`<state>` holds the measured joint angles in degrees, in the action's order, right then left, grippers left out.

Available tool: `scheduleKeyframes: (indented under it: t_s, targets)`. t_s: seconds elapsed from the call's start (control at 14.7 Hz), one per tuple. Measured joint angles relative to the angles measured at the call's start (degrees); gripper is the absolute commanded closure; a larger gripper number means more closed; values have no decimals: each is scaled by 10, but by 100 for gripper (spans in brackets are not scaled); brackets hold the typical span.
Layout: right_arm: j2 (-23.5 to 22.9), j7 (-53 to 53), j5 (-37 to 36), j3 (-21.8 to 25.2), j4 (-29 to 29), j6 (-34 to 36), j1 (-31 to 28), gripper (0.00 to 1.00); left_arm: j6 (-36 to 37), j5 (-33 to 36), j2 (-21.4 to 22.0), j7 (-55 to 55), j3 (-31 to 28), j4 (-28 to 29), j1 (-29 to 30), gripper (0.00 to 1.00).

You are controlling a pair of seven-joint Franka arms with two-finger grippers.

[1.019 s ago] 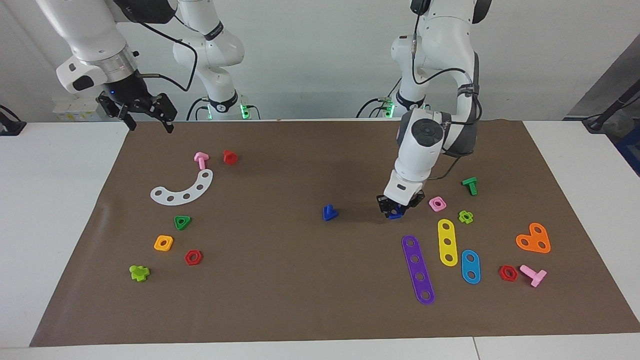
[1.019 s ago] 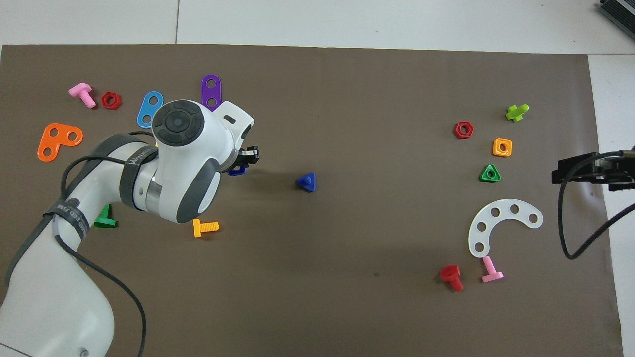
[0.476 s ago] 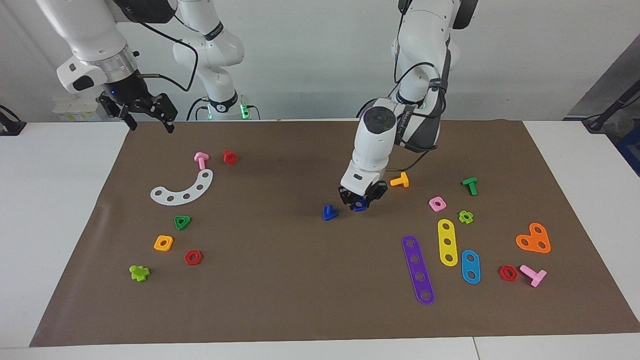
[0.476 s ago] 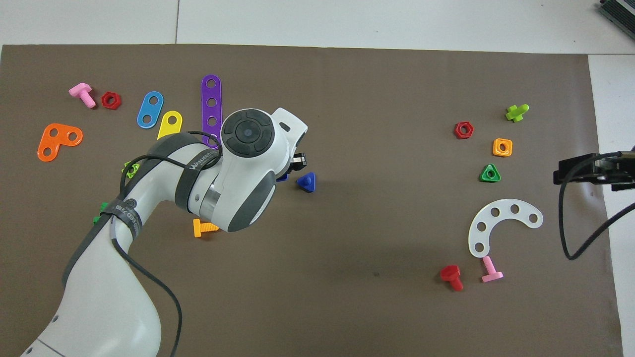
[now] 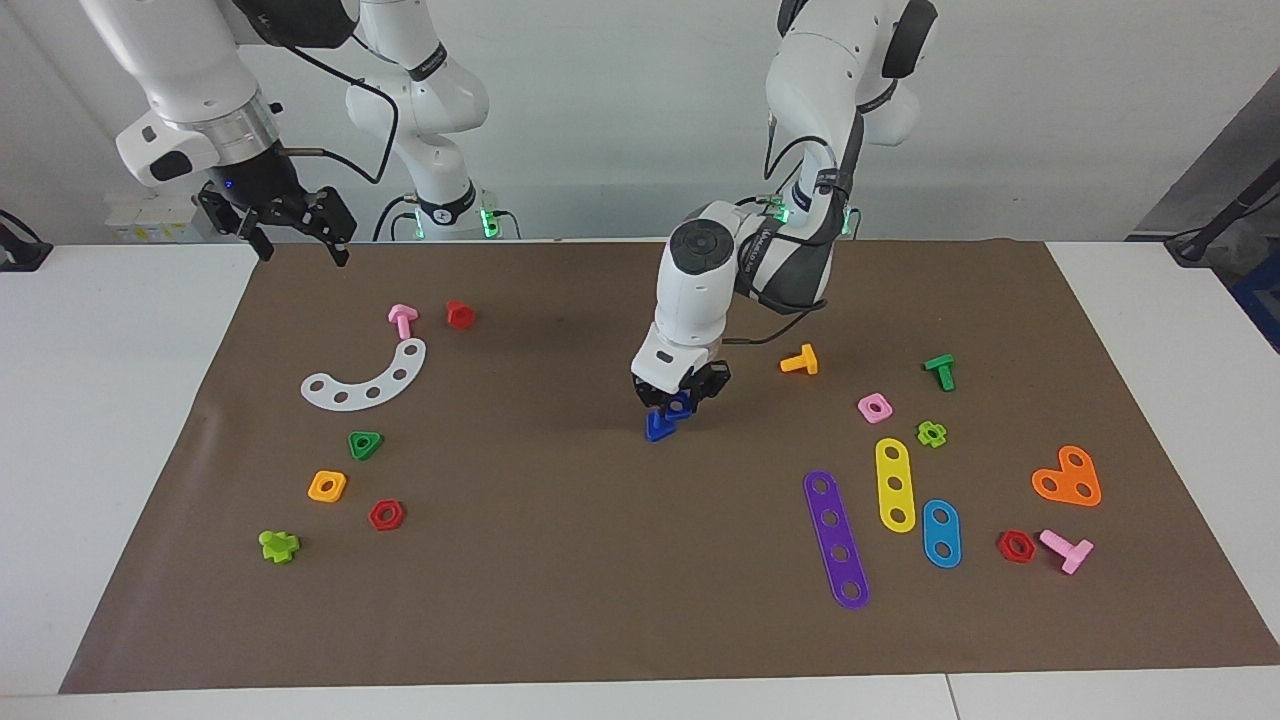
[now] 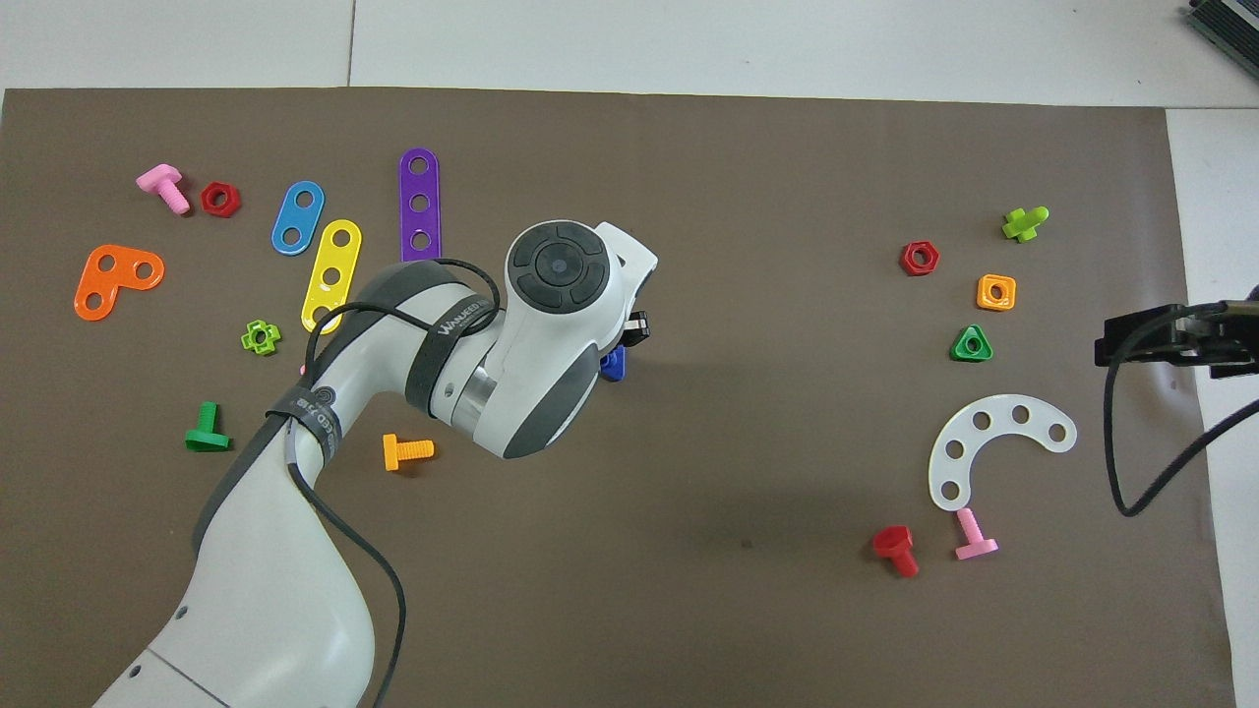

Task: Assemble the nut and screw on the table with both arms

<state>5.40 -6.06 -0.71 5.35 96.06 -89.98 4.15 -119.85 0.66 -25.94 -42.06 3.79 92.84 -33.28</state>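
Nut [image 5: 681, 405] clenched in my left gripper [image 5: 680, 398], screw [image 5: 657, 427] on the brown mat [image 5: 600, 560] just under those jaws, right gripper [image 5: 292, 232] released, waiting over the mat's edge, white table [image 5: 110, 400], pale wall.

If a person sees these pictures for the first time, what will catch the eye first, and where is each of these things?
The eye goes first to the left gripper, low over the middle of the brown mat, shut on the blue nut directly above the blue screw. Next comes the right gripper, open and waiting above the mat's corner at the right arm's end. Coloured plastic pieces lie scattered toward both ends.
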Motion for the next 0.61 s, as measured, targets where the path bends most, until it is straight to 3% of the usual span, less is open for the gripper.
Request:
scheduleKeyframes:
  t_s: [0.61]
  targets:
    - [0, 0, 0, 0, 1, 0, 0, 0, 0, -2, -12, -2, 0, -3, -12, 100]
